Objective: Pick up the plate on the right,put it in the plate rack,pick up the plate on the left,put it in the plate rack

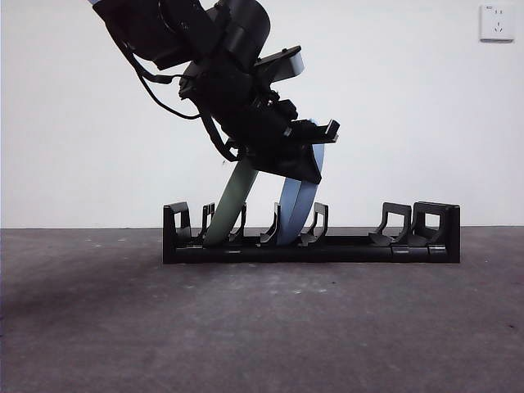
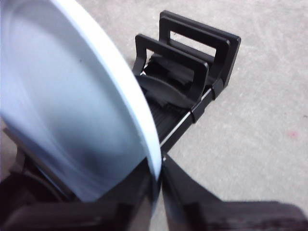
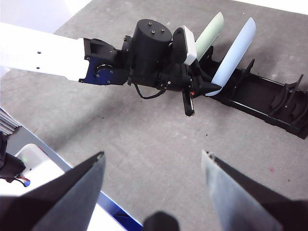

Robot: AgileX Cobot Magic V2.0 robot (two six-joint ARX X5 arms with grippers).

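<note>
**Blue plate going into the rack**

The left gripper (image 1: 315,155) pinches the blue plate's (image 1: 296,209) near side rim, its lower edge between rack (image 1: 311,250) prongs beside the green plate (image 1: 233,205). Slots rightward stand free. The right gripper (image 3: 153,161) hangs wide open, well apart.

Low across the middle of the front view sits the plate rack (image 1: 311,246), long and black, blocky at both ends, curved prongs standing in a row. Two plates are in it, toward its left half. The pale green plate (image 1: 233,205) stands on edge, leaning right, at centre-left of the frame. Just right of it the light blue plate (image 1: 296,211) stands on edge too, also tilted right, its upper rim hidden behind dark arm parts. The slots on the right stand open.
</note>
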